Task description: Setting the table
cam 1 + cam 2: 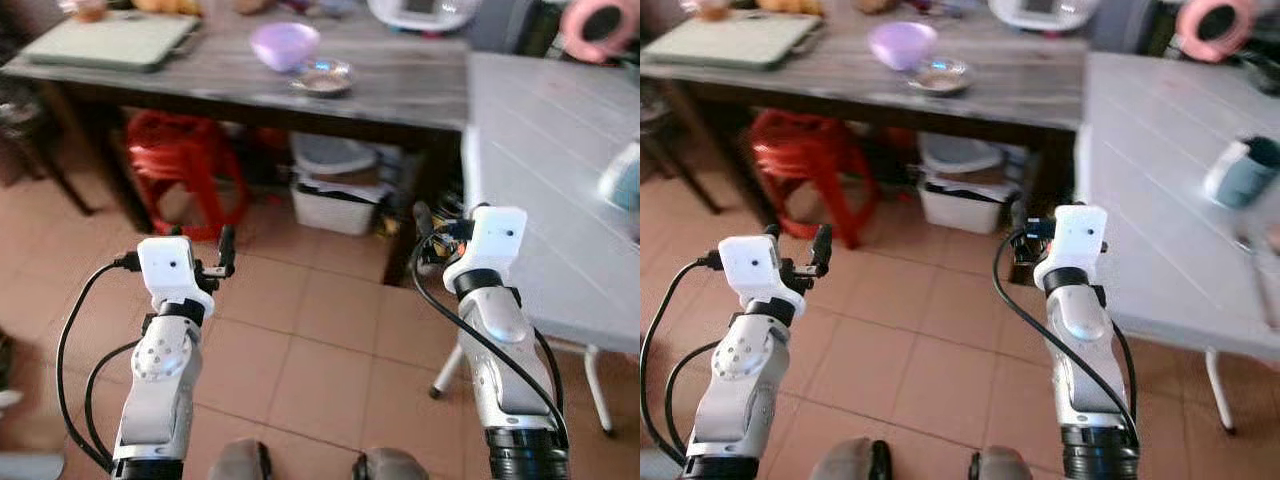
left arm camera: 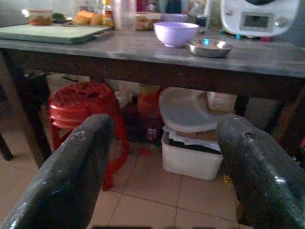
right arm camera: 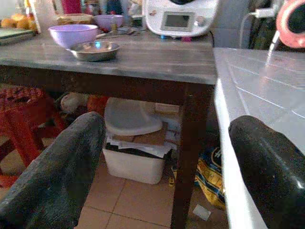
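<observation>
Left eye view: grey wooden table (image 1: 400, 90) over tan tiled floor (image 1: 320, 330).

Bare tiled floor (image 1: 330, 330) lies ahead; the dark table (image 1: 400, 95) (stool (image 1: 180, 165), bin (image 1: 335, 205) beneath) blocks farther passage.

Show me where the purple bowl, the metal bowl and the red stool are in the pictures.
purple bowl (image 1: 285, 44), left eye view, on its outer side wall.
metal bowl (image 2: 208, 47), left wrist view, on its rim and inside.
red stool (image 2: 82, 99), left wrist view, on its round seat top.
</observation>
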Robot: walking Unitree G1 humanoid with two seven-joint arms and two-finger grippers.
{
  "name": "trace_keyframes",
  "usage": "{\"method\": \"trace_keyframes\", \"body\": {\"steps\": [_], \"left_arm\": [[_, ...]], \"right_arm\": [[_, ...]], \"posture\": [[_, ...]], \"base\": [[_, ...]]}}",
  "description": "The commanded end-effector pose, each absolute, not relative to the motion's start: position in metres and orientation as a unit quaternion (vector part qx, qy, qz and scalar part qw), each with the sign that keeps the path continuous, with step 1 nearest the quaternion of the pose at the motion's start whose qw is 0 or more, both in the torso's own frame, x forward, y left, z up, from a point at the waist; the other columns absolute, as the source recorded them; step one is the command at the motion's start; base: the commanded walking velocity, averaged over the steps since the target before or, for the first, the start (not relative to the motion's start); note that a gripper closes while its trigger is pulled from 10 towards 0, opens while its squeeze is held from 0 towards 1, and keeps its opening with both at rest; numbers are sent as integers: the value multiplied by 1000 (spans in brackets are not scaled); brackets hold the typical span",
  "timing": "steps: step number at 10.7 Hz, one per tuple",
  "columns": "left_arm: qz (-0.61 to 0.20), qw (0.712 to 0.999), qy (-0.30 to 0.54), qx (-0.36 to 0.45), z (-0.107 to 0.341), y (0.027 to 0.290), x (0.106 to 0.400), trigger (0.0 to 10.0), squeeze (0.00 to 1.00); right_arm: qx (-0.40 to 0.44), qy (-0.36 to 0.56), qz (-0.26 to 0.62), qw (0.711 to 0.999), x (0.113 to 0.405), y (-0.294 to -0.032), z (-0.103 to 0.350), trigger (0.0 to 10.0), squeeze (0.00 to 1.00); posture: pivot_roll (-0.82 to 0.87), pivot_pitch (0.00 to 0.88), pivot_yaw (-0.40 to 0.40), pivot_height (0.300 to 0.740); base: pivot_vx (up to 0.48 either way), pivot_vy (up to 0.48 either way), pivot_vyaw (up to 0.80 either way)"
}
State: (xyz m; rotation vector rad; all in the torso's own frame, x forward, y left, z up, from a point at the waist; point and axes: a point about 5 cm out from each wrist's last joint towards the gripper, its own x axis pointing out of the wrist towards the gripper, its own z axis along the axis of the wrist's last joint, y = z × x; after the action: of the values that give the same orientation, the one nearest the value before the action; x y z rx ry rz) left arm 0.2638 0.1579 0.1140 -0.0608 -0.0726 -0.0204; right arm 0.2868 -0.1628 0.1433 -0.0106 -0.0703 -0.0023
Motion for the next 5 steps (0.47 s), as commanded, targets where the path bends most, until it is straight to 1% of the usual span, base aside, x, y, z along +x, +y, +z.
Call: {"method": "trace_keyframes", "body": {"steps": [1,2,5], "left_arm": [[-20,998,-41,-32,117,155,265,10000,0],[-23,998,-41,-33,117,155,265,10000,0],[-29,998,-40,-32,117,155,264,10000,0]], "right_arm": [[-6,-47,-5,999,287,-165,149,10000,0],[-7,-48,-2,999,286,-164,150,10000,0],[-9,-53,5,999,287,-162,151,10000,0]], "posture": [[-58,113,28,740],[-59,115,29,740],[-54,116,30,740]], "base": [[0,-341,-800],[0,-341,-525],[0,-480,0]]}}
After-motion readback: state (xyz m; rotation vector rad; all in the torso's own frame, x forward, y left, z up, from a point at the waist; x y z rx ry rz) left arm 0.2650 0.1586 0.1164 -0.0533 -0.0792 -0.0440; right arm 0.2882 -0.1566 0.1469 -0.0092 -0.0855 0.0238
